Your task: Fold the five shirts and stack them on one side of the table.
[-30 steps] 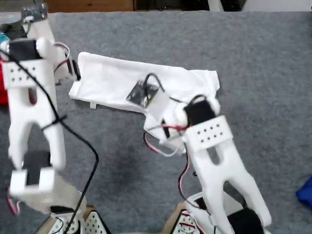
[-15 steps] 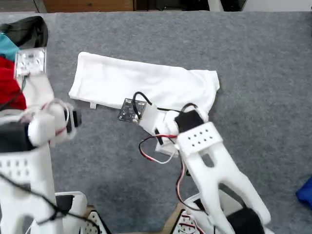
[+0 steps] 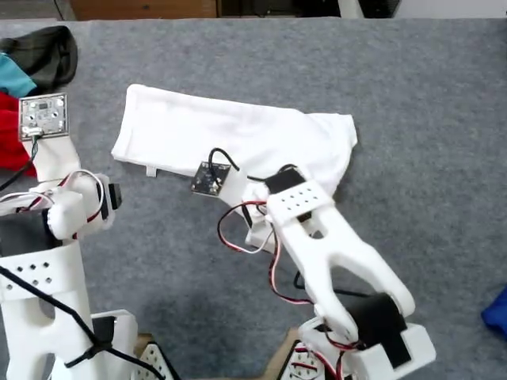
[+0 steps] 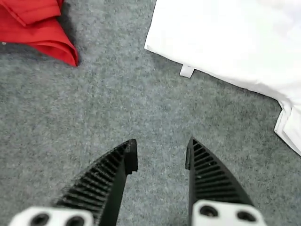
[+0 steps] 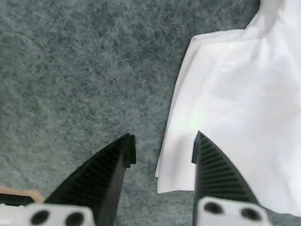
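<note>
A white shirt [image 3: 238, 142], folded into a long band, lies across the middle of the grey table. In the left wrist view my left gripper [image 4: 160, 153] hangs open over bare carpet, short of the white shirt's [image 4: 225, 37] corner and its small tag [image 4: 186, 71]. In the right wrist view my right gripper [image 5: 162, 146] is open and low over the table, with the white shirt's [image 5: 235, 103] folded sleeve edge lying between its fingers. The left arm [image 3: 55, 214] stands at the table's left, and the right arm [image 3: 317, 237] at the shirt's near edge.
A red cloth [image 3: 12, 142] lies at the left edge, also seen as the red cloth [image 4: 37, 23] beyond my left gripper. Black and teal clothes [image 3: 40, 51] sit in the far left corner. Something blue [image 3: 497, 313] shows at the right edge.
The left arm has drawn back from the shirt's left end toward the near left. The right arm has come down at the shirt's near edge. The shirt lies as before.
</note>
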`<state>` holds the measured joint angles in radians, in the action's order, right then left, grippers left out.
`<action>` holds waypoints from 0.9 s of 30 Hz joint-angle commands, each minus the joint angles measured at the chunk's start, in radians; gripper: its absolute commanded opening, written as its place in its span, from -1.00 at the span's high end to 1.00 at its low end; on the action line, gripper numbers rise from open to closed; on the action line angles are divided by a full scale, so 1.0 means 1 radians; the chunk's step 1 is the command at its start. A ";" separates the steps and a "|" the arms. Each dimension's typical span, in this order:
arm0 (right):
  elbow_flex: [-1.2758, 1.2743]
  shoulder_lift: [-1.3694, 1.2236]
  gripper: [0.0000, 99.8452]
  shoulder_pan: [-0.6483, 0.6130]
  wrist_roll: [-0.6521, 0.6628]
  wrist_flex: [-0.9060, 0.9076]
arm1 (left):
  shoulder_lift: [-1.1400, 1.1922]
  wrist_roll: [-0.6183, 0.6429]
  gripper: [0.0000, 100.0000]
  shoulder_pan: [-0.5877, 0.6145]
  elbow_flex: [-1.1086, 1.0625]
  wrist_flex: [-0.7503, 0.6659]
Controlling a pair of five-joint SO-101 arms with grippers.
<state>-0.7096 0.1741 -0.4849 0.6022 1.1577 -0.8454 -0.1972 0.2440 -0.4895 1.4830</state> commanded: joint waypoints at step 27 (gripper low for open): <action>0.117 -0.331 0.70 0.077 -0.009 -0.072 | -0.016 -0.055 0.63 0.015 0.003 -0.017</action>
<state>-0.5961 -0.1112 -0.4358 0.5961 1.0810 -0.8454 -0.2432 0.2440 -0.4895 1.4753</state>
